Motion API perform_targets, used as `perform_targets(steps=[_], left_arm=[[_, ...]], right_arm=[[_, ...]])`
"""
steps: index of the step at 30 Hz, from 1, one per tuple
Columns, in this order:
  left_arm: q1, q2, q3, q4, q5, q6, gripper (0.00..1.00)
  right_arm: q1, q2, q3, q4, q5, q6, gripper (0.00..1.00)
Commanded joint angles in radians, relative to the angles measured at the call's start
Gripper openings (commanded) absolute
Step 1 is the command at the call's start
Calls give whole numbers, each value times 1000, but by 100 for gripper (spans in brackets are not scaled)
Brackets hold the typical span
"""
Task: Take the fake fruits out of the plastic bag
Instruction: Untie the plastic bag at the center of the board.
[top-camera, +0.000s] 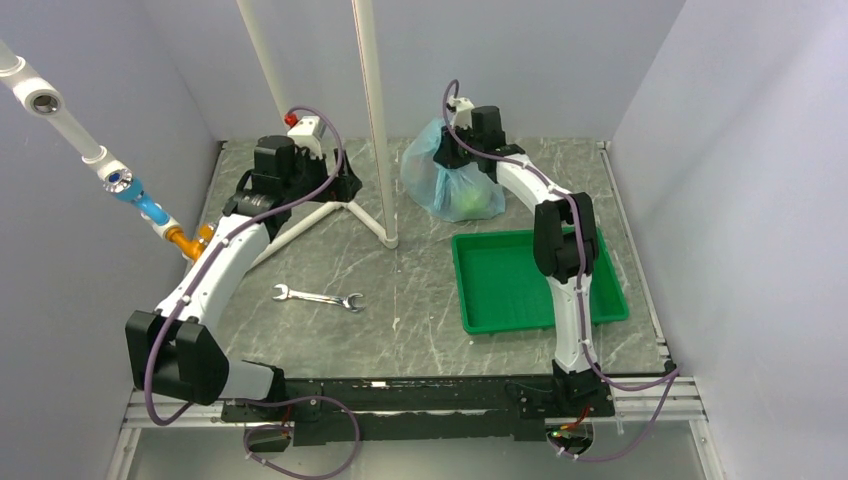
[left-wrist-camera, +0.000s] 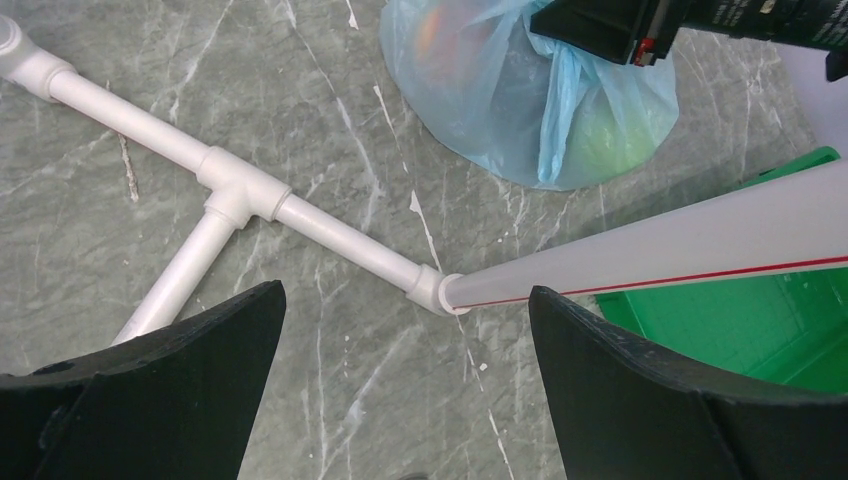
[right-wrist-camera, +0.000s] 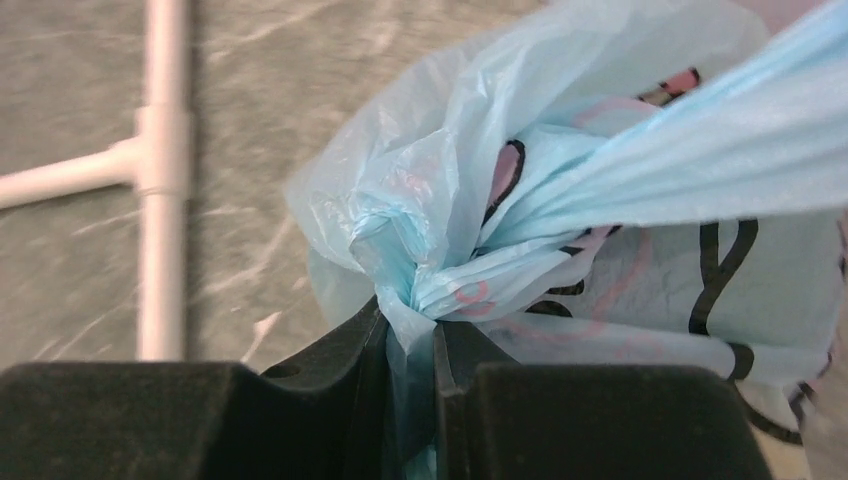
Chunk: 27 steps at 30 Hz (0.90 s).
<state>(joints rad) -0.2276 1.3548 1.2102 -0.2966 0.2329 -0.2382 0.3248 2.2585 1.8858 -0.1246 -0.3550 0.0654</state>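
Note:
The light-blue plastic bag (top-camera: 440, 178) stands at the back of the table, bulging with fake fruits; a green one (top-camera: 473, 203) shows through its side. My right gripper (top-camera: 462, 150) is shut on the gathered top of the bag (right-wrist-camera: 420, 290), a bunch of blue film pinched between its jaws. In the left wrist view the bag (left-wrist-camera: 520, 100) lies ahead with a green fruit (left-wrist-camera: 610, 140) and an orange-red one (left-wrist-camera: 440, 35) showing inside. My left gripper (left-wrist-camera: 405, 340) is open and empty, above the table left of the bag; in the top view it (top-camera: 340, 180) is near the pipe stand.
A rigid green tray (top-camera: 535, 280) lies right of centre, in front of the bag. A white pipe stand (top-camera: 375, 120) rises between my arms, its feet (left-wrist-camera: 240, 195) on the table. A wrench (top-camera: 318, 297) lies at centre left. Walls enclose the table.

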Motion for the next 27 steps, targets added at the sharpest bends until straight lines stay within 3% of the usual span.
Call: perform_targets(steps=[1, 8, 12, 14, 17, 19, 22, 27], left_arm=[[23, 29, 16, 35, 57, -16, 99], [59, 197, 123, 24, 115, -15, 96], [57, 387, 350, -100, 193, -15, 91], [48, 453, 429, -117, 195, -7, 90], [4, 526, 546, -142, 176, 64, 99], [-11, 572, 601, -158, 180, 93, 100], [-12, 599, 608, -117, 213, 120, 100], [-19, 669, 718, -150, 294, 132, 99]], right_arm=[[13, 10, 123, -15, -388, -56, 17], [28, 30, 115, 57, -576, -67, 15], [30, 40, 120, 87, -601, -18, 18], [32, 41, 113, 99, -570, 14, 27], [36, 87, 199, 8, -539, 57, 40], [45, 101, 286, -130, -440, 40, 58], [62, 18, 216, -173, -183, 23, 82], [65, -92, 88, -184, -59, -2, 88]])
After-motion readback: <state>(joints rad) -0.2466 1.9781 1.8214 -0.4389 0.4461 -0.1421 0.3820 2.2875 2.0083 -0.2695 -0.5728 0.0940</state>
